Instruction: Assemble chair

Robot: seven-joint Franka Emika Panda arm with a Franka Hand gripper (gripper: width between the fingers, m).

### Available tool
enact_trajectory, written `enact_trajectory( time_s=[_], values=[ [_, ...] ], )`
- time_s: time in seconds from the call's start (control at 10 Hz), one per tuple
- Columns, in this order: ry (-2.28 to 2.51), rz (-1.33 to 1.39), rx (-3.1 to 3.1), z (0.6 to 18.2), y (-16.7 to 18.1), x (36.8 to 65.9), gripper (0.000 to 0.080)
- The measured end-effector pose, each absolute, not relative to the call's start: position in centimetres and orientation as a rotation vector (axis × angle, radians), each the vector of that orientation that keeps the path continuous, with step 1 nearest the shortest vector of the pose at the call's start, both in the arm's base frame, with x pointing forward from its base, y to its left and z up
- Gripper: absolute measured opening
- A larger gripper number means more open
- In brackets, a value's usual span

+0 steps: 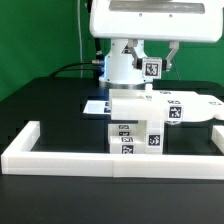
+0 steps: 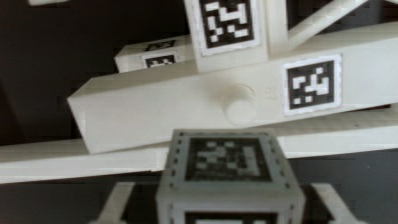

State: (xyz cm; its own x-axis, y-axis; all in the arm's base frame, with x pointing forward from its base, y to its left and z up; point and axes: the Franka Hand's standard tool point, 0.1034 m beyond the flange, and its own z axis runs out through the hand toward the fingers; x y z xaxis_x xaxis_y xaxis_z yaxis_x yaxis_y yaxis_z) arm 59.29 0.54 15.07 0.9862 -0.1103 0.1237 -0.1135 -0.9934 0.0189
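A joining step is judged to be in hand. The fingers are being seen closed narrowly on a tagged block, which is being presented to a large white slab bearing a round stub. Block and slab are not touching. The chair parts are being found gathered at the middle of the desk, just inside the front run of the border rail, with one long part reaching toward the exterior view's right. The next move is judged to call for the block being lined up squarely with the stub and seated without tilting. Room is being limited by the rail close in front and by the marker board just beside the parts. The widest open desk is being seen on the exterior view's left.
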Motion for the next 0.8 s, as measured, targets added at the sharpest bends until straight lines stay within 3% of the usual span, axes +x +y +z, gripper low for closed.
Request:
enact_trajectory(
  time_s=[0.8],
  values=[
    [-0.229,0.15,3.089,13.1,1.5,58.8,0.0287]
  ],
)
